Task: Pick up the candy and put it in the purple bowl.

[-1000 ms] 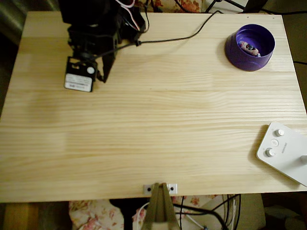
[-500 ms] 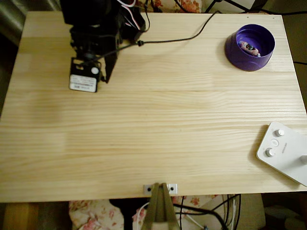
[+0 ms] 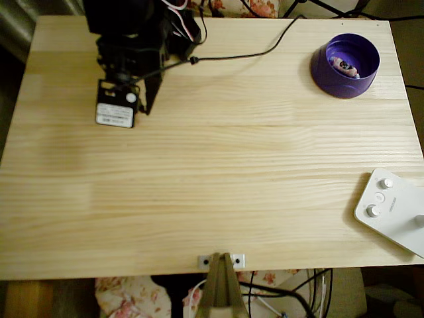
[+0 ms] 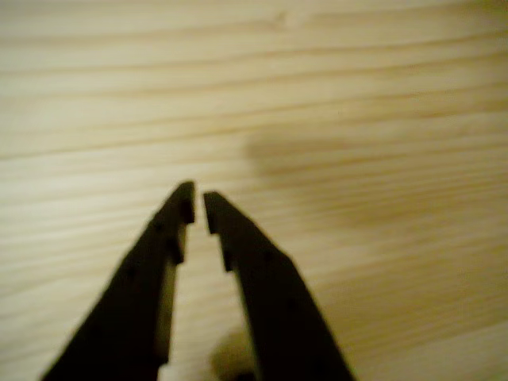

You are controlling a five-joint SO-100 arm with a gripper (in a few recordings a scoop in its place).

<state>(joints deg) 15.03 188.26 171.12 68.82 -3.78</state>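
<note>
One candy (image 3: 344, 65) lies in the bowl (image 3: 345, 65) at far right, so I park my hand (image 4: 198, 208), nearly closed and empty, above the bare table (image 3: 218, 179) at far left.

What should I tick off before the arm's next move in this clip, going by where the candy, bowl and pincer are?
1. Candy in the bowl: ok. The candy lies inside the purple bowl in the overhead view.
2. Pincer free of load: ok. In the wrist view the pincer has its tips almost together with nothing between them, only bare wood beyond.
3. Arm clear of the bowl: ok. The arm sits at the table's top left, the bowl at the top right.
4. Bowl upright on the table: ok.
5. White device with knobs out of the way: ok, at the lower right edge.
6. Cable free of snags: cannot tell.
</note>
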